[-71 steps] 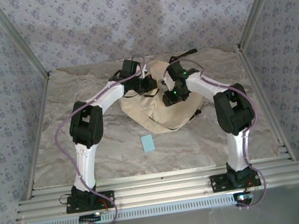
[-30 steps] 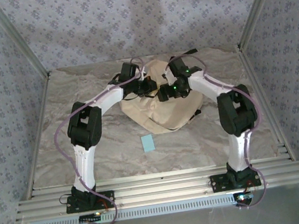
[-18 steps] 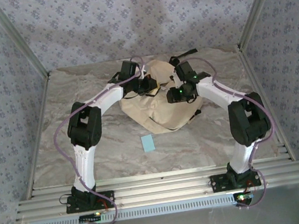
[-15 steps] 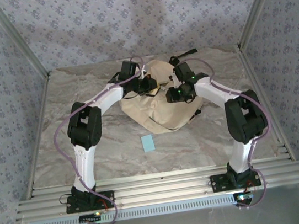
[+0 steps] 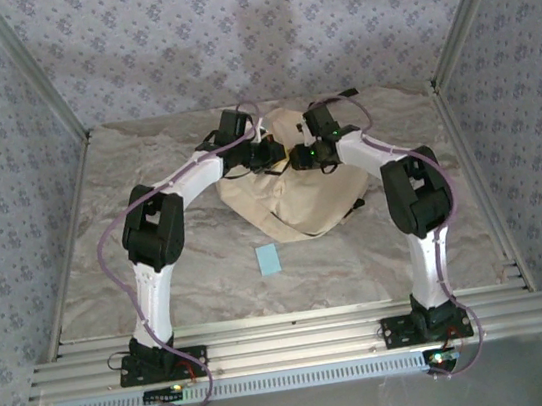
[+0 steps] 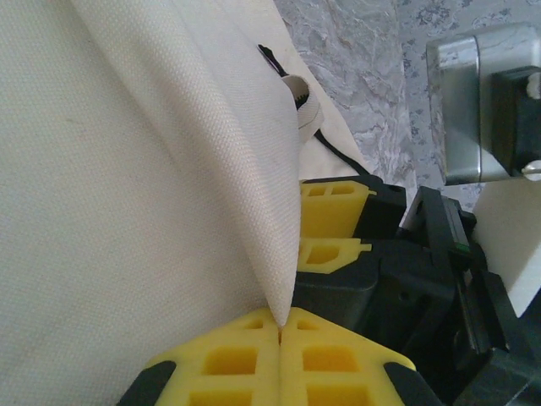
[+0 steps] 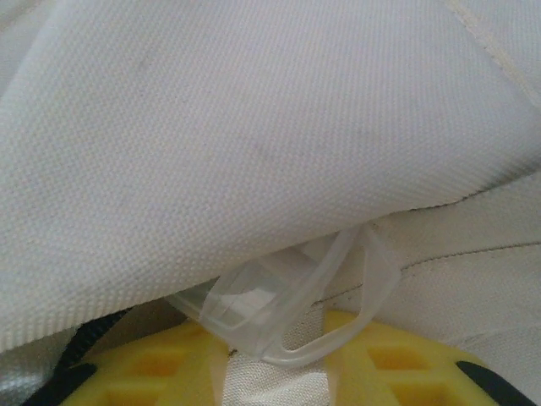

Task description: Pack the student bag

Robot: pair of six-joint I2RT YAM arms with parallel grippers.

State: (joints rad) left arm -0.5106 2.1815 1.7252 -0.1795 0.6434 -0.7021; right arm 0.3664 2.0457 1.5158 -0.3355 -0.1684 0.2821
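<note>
The student bag [image 5: 303, 203] lies on the bench [image 5: 159, 269] at upper centre of the top view, its flap [image 6: 254, 169] clenched in the left jaws; if that cloth slips, it may snag the clear plastic piece [image 7: 287, 313] at the right jaws (held or loose, I cannot tell)
</note>
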